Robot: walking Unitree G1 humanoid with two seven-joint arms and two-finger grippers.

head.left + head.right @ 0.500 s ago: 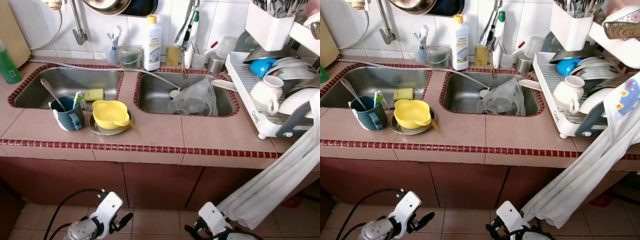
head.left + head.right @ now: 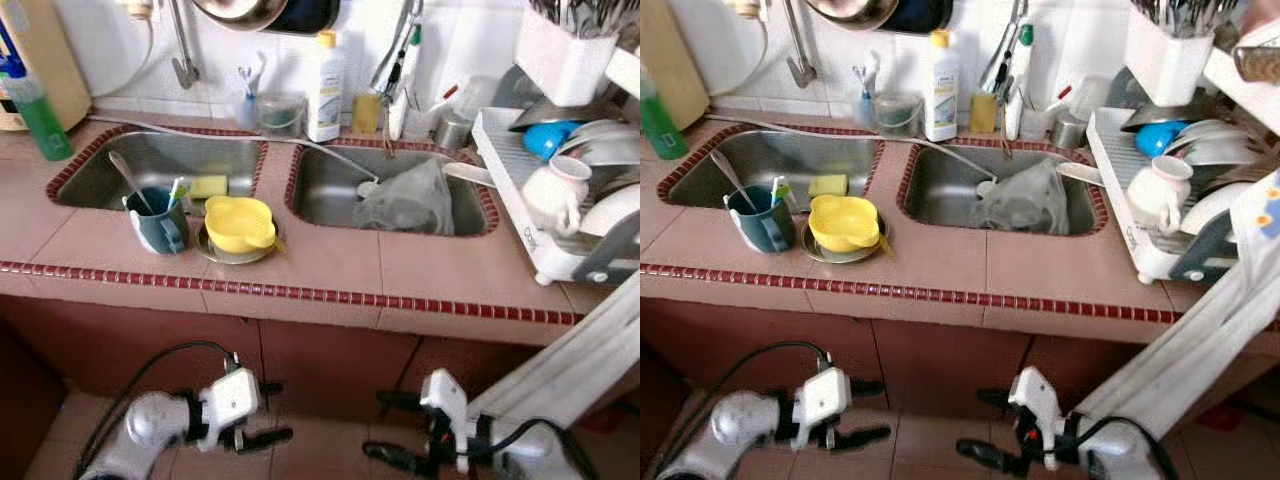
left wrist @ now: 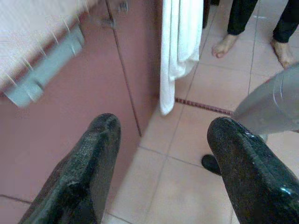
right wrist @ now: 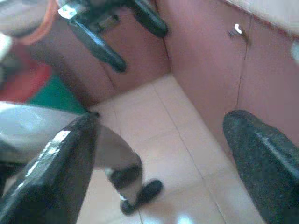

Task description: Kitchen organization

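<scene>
A blue mug (image 2: 158, 220) holding a spoon and a toothbrush stands on the tiled counter (image 2: 330, 262) in front of the left sink. Beside it a yellow bowl (image 2: 238, 222) rests on a small plate, and a yellow sponge (image 2: 209, 186) lies in the left sink. In the right sink sits a crumpled clear plastic bag (image 2: 405, 200). Both arms are low, in front of the cabinet doors (image 2: 330, 360). My left gripper (image 2: 272, 412) and right gripper (image 2: 388, 428) point at each other, open and holding nothing. The left wrist view looks between its open fingers (image 3: 88, 168) at the floor.
A white dish rack (image 2: 545, 255) with a white mug (image 2: 552, 195), plates and a cutlery holder fills the counter's right end. A white cloth (image 2: 590, 350) hangs off it. A detergent bottle (image 2: 325, 75) and a green bottle (image 2: 38, 115) stand by the wall. A person's bare feet (image 3: 226, 44) are nearby.
The camera has shifted, so the counter sits further right. Both arms have risen into fuller view, fingers spread and turned toward each other.
</scene>
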